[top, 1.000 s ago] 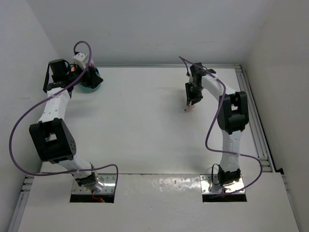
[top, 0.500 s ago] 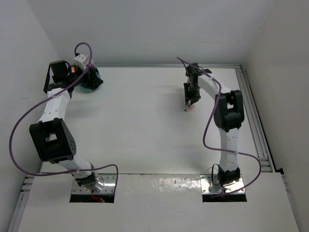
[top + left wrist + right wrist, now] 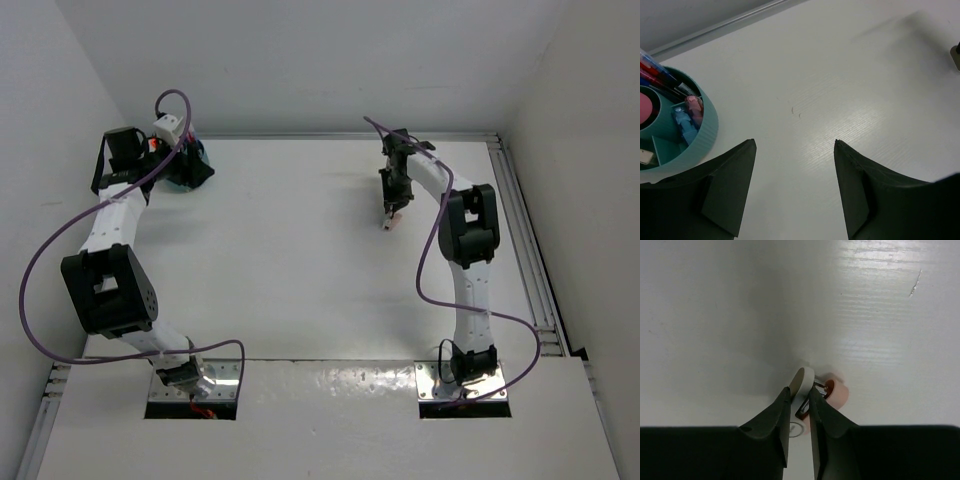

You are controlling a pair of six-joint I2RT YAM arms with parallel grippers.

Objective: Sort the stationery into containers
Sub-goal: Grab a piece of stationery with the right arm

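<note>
A small white-and-pink stationery item (image 3: 805,382) lies on the table, right of centre toward the back (image 3: 388,223). My right gripper (image 3: 800,390) points down at it, and both fingers press on its white part; its pink part sticks out to the right. The teal container (image 3: 710,127) stands at the back left (image 3: 196,165). It holds red and blue pens (image 3: 655,70) and pastel erasers (image 3: 687,117). My left gripper (image 3: 794,142) hangs open just right of the container, with nothing between its fingers.
A raised rail (image 3: 520,220) runs along the table's right edge and another along the back. White walls close in the back and both sides.
The right gripper's fingers have narrowed onto the white-and-pink item, and that wrist has shifted slightly to the left. The left arm has barely moved.
</note>
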